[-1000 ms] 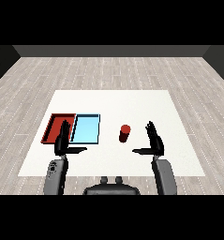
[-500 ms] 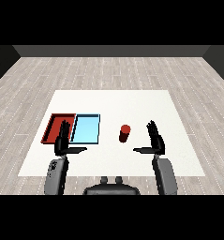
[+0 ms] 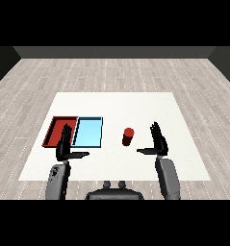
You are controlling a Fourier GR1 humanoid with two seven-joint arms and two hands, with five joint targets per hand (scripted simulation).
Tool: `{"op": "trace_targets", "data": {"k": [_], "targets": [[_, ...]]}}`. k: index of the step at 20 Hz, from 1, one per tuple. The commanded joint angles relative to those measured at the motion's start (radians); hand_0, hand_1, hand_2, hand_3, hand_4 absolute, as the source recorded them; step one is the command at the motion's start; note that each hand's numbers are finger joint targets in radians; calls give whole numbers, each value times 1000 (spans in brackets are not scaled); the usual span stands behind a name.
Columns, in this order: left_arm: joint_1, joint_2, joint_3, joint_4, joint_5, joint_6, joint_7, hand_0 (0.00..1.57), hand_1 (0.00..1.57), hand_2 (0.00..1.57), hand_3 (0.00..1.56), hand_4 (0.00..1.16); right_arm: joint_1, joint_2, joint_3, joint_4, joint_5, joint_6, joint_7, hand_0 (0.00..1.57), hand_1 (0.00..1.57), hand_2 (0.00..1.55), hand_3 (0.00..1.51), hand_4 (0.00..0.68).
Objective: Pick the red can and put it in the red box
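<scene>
— What are the hands doing?
— I see the black right hand (image 3: 159, 143) released, fingers straight up and thumb pointing toward the small red cylindrical can (image 3: 128, 136); it holds nothing. The black left hand (image 3: 65, 145) is likewise unclenched, its fingers overlapping the flat red tray (image 3: 54, 130).
— And the can?
— Upright on the white table (image 3: 116, 103), just left of my right hand, apart from it. The flat light blue tray (image 3: 88, 132) lies left of the can, the red tray beyond it.

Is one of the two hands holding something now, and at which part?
Nothing is held. The right hand is open beside the red can, apart from it. The left hand is open too.
</scene>
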Motion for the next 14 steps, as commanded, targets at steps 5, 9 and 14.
{"op": "trace_targets", "data": {"k": [5,9,14], "targets": [[-4,-22,-24,6,-24,38,-19,0,0,0,0,0,-67,23,5,101,-26,-2,-11,0,0,0,0,0],[-64,20,30,22,40,-1,24,0,0,0,0,0,-134,20,-6,148,-37,-12,20,0,0,0,0,0],[22,-15,-13,-20,16,9,-13,0,0,0,0,0,-161,40,122,184,-81,-137,23,0,0,0,0,0]]}}
